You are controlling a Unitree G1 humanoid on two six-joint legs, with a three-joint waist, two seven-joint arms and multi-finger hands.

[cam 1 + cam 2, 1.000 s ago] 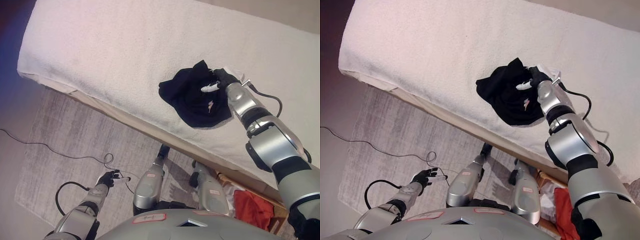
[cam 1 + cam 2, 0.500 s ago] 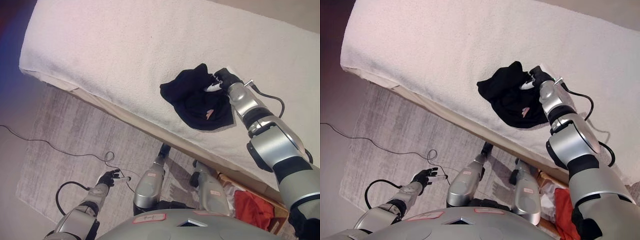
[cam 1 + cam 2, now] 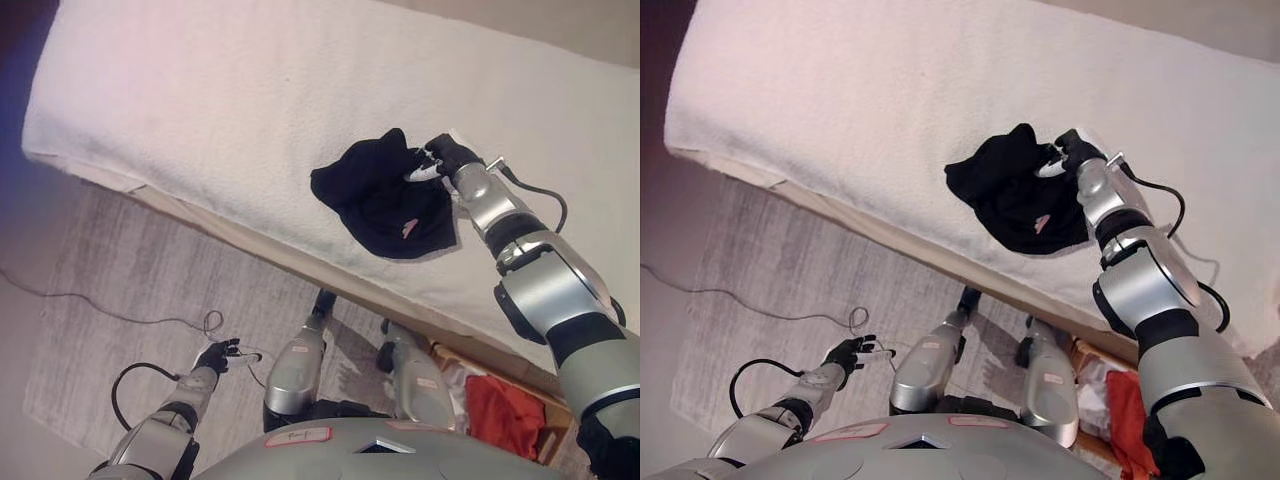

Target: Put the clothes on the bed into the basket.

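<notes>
Near to far: left hand [image 3: 215,356] idle low by rug, fingers spread open, holding nothing; basket [image 3: 520,415] w/ red cloth at bed's near edge; right hand [image 3: 440,158] clamped on black garment [image 3: 385,195] mid-bed, grasp step; next lift & carry to basket.

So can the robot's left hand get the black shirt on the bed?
Probably not: the left hand hangs low over the rug, far from the black shirt. The right hand is already on it.

light: soft, even, indoor | bed [image 3: 250,90]: brightly lit, slightly washed out | floor [image 3: 120,290]: dimmer | far-left corner: darkened | shadow: cast under bed edge
</notes>
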